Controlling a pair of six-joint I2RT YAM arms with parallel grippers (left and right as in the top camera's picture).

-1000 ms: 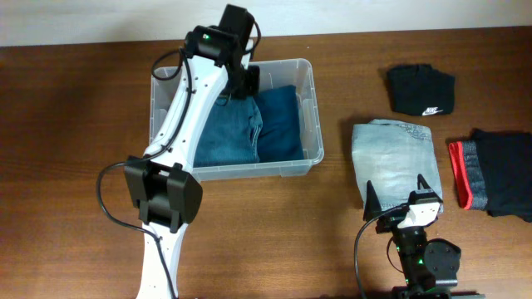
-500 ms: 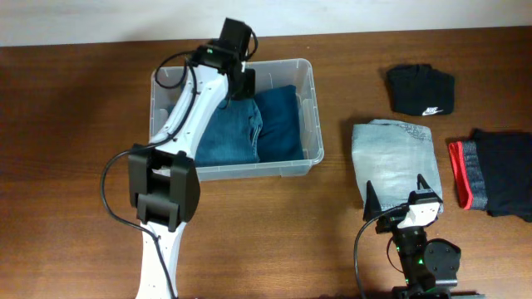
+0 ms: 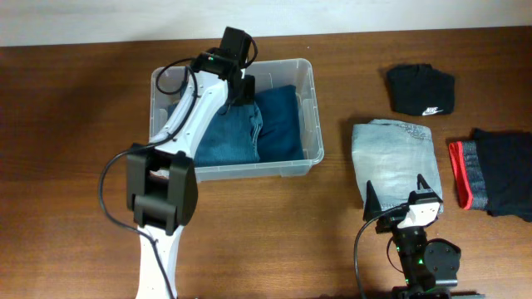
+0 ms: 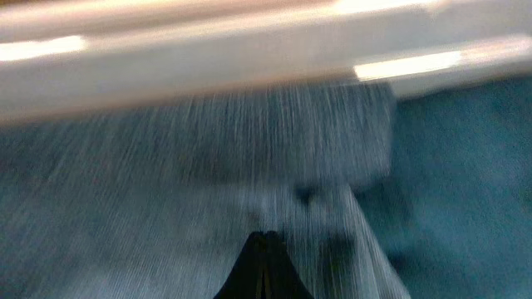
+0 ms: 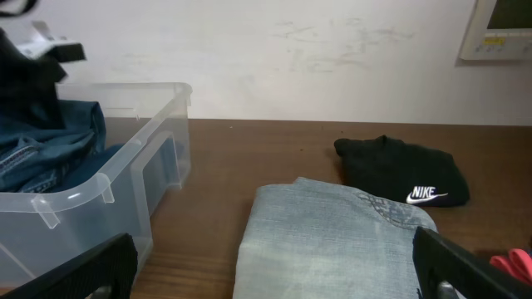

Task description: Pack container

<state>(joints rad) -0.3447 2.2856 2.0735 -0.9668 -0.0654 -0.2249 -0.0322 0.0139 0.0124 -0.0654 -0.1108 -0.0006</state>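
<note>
Right gripper (image 3: pixel 397 193), bottom right of the overhead view: jaws spread wide, empty. Folded pale-blue denim garment (image 3: pixel 395 149): just beyond it, long axis running up the frame; the right arm is plainly the nearer. Bare brown wooden table (image 3: pixel 337 216): open room leftward between the denim and the bin. Large clear plastic rectangular container (image 3: pixel 258 171): upper centre-left, long axis across the frame, holding folded mid-blue jeans (image 3: pixel 220 141) and a folded teal garment (image 3: pixel 281 124). Left gripper (image 4: pixel 264 253): inside, by the far wall, tips clenched over the jeans; whether cloth is pinched cannot be told.
</note>
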